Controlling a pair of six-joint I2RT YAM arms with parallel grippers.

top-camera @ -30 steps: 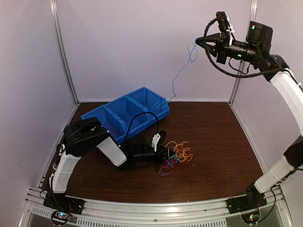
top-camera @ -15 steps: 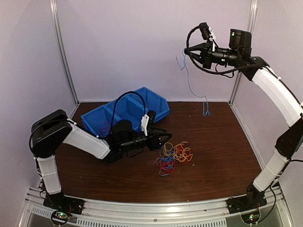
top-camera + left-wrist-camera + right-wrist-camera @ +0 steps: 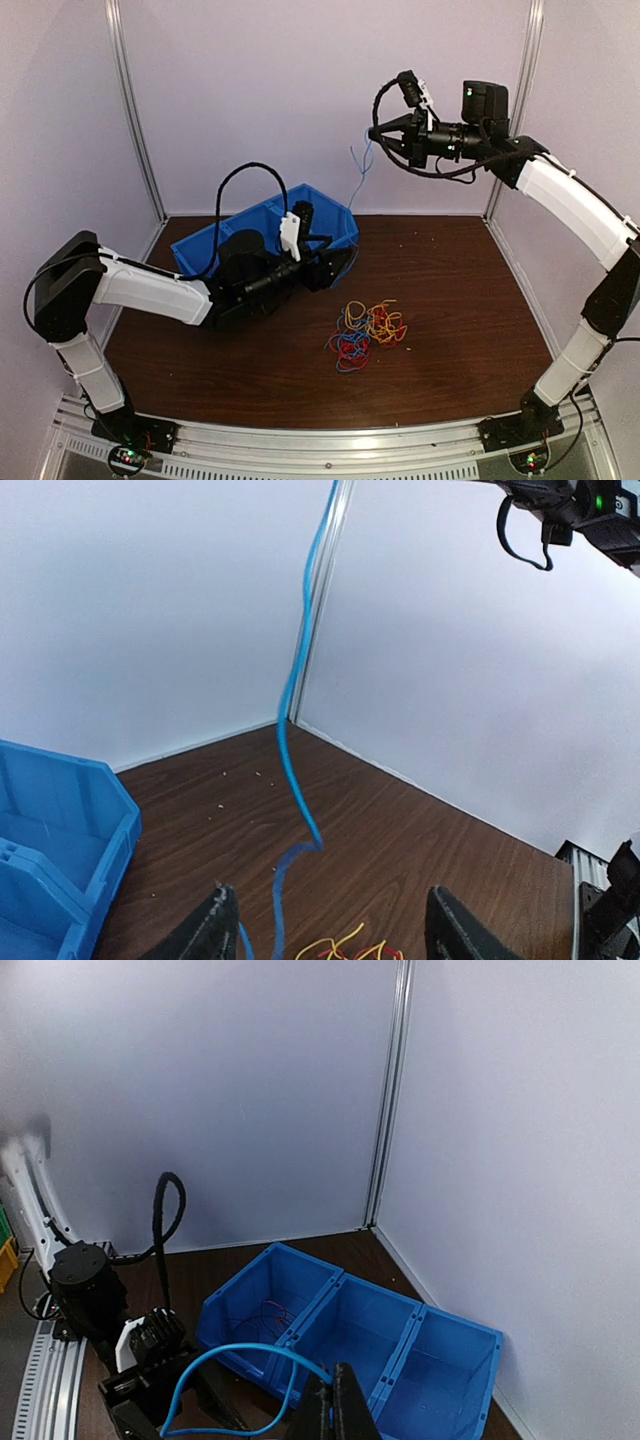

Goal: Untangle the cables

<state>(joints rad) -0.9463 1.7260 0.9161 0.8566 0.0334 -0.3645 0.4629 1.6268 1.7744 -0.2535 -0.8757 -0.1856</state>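
Observation:
A tangle of red, blue and yellow-orange cables (image 3: 367, 328) lies on the brown table, its top edge showing in the left wrist view as cables (image 3: 350, 948). One blue cable (image 3: 358, 175) hangs from my right gripper (image 3: 375, 134), which is shut on it high above the table. In the right wrist view this blue cable (image 3: 215, 1353) loops out from the shut fingers (image 3: 345, 1405). My left gripper (image 3: 338, 265) is open beside the bin's right end. The hanging blue cable (image 3: 290, 690) runs down between its spread fingers (image 3: 215, 925) without being pinched.
A blue three-compartment bin (image 3: 262, 212) stands at the back left; its left compartment holds thin red wires (image 3: 265, 1315). The bin's corner (image 3: 60, 810) is close on the left of the left gripper. White walls and metal posts (image 3: 135, 110) enclose the table.
My left gripper has opened, left the tangle and drawn back up toward the bin. My right gripper has moved left and lower, carrying the blue cable with it.

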